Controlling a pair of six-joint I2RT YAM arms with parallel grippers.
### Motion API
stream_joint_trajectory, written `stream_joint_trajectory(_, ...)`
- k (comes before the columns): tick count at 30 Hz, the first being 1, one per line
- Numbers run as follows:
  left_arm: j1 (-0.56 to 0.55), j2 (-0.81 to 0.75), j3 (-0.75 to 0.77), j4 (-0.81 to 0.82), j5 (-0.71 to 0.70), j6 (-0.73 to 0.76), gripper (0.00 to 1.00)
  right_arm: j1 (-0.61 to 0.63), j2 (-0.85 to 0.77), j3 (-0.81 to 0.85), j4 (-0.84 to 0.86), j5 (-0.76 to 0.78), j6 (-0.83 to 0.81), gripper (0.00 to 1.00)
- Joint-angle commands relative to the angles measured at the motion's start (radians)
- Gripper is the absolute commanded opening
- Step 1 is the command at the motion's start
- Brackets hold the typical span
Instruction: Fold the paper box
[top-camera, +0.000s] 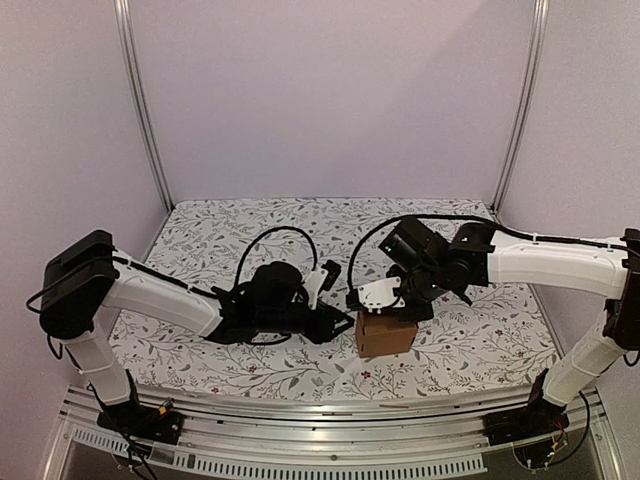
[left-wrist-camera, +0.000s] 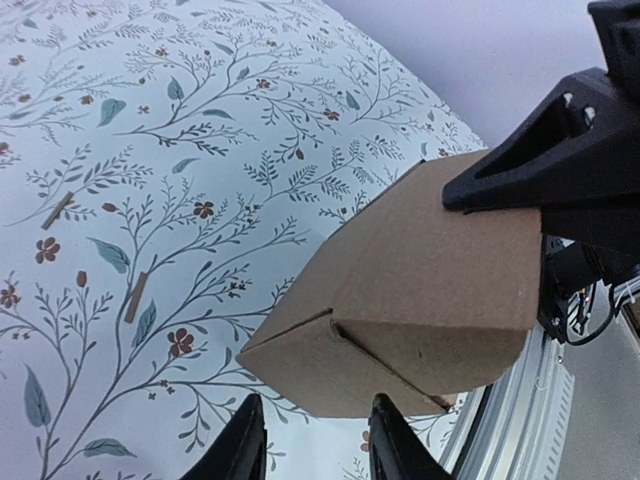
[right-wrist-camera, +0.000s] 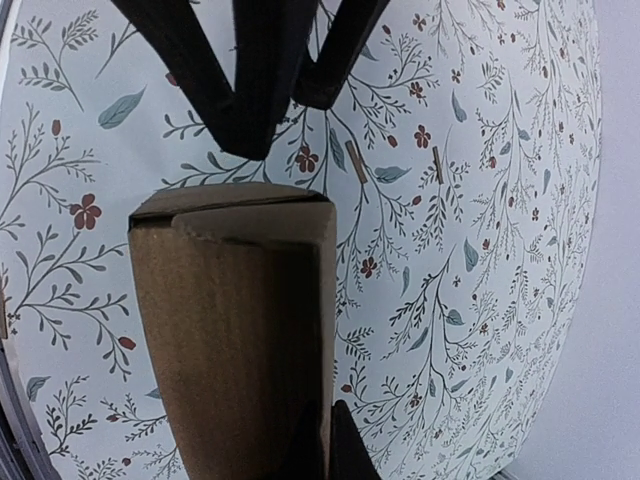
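Observation:
The paper box (top-camera: 385, 335) is a small brown cardboard cuboid near the table's front edge, between the two arms. In the left wrist view the paper box (left-wrist-camera: 420, 290) has a folded flap with a slit facing the camera. My left gripper (top-camera: 340, 322) is just left of it. The left gripper (left-wrist-camera: 315, 445) stands open, its tips a little short of the flap with nothing between them. My right gripper (top-camera: 385, 305) comes down on the box from above. The right gripper (right-wrist-camera: 328, 445) is shut on one side wall of the paper box (right-wrist-camera: 230, 330), one finger inside and one outside.
A floral cloth (top-camera: 470, 340) covers the table. A metal rail (top-camera: 330, 415) runs along the near edge, close to the box. Frame posts (top-camera: 145, 110) and pale walls enclose the back and sides. A black cable (top-camera: 275, 235) loops over the left arm.

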Motion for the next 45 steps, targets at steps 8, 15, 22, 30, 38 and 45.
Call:
stream_joint_trajectory(8, 0.014, -0.099, -0.015, 0.088, -0.092, 0.001, 0.39, 0.077, -0.047, -0.182, 0.149, 0.146, 0.019, 0.0)
stream_joint_trajectory(15, 0.017, -0.036, 0.074, 0.096, -0.035, -0.019, 0.41, 0.085, -0.1, -0.227, 0.194, 0.135, 0.027, 0.0)
stream_joint_trajectory(22, 0.011, 0.019, 0.13, 0.08, 0.023, -0.04, 0.4, 0.085, -0.106, -0.228, 0.182, 0.117, 0.033, 0.01)
stream_joint_trajectory(30, -0.023, 0.035, 0.116, 0.046, 0.033, -0.04, 0.37, 0.085, -0.105, -0.228, 0.179, 0.109, 0.04, 0.03)
stream_joint_trajectory(38, -0.053, 0.078, 0.144, -0.011, 0.024, -0.02, 0.36, 0.084, -0.116, -0.214, 0.131, 0.084, 0.059, 0.11)
stream_joint_trajectory(45, -0.071, 0.103, 0.14, -0.012, 0.008, -0.023, 0.35, 0.085, -0.133, -0.228, 0.105, 0.074, 0.074, 0.13)
